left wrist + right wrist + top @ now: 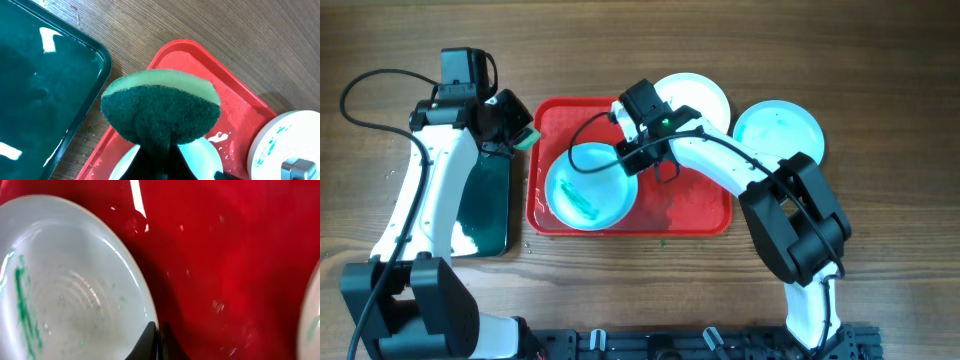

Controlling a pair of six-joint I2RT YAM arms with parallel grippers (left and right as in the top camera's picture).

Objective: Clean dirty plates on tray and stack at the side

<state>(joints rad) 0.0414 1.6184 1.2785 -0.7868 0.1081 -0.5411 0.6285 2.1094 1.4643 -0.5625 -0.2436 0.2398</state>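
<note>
Firmness: my right gripper, pinching the mint plate on the red tray, must steady it for my left gripper's clamped sponge

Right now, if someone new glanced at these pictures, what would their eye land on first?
Probably the bright red tray mid-table, holding a mint plate streaked with teal smears, its rim pinched by the right tool. Next comes the green sponge gripped in the left tool, hanging by the red tray's left edge, beside the black tray of green water.
</note>
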